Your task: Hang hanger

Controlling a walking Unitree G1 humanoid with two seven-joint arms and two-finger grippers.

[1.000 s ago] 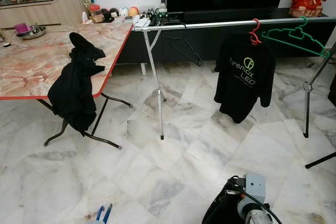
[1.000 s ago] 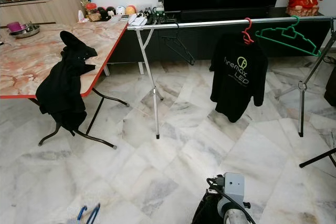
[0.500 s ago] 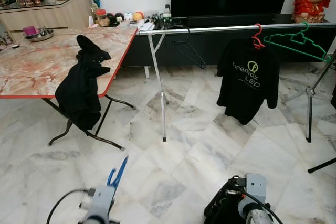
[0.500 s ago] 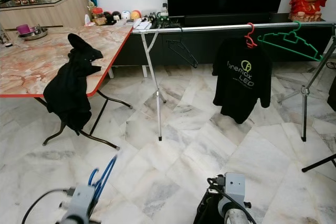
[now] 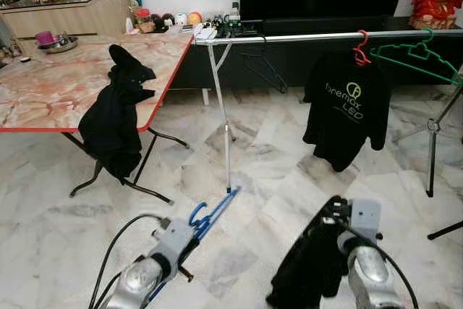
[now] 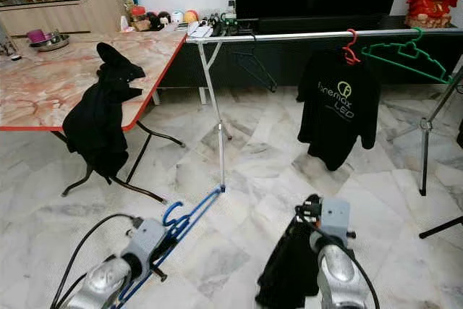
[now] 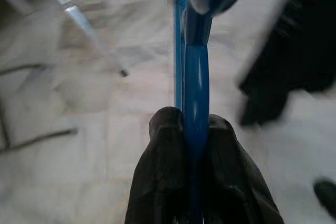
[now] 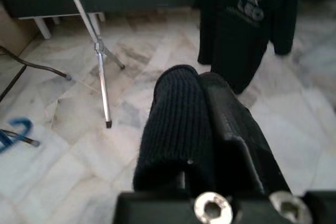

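Over marble floor (image 5: 275,179), left fingers (image 7: 163,182) clamp blue hanger (image 5: 206,215); right fingers (image 8: 231,129) pinch black garment (image 5: 307,265)

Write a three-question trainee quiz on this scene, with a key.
1. True or false: the left end effector is shut on the blue hanger.
2. What does the right end effector hold?
A. a green hanger
B. a black garment
C. a bowl
3. Fill in: the printed black T-shirt hangs from the rail on a ___ hanger.

Key
1. True: its fingers clamp the hanger's bar.
2. B: the black garment hangs from it.
3. Red: the red hanger carries the shirt; the green hanger beside it is bare.
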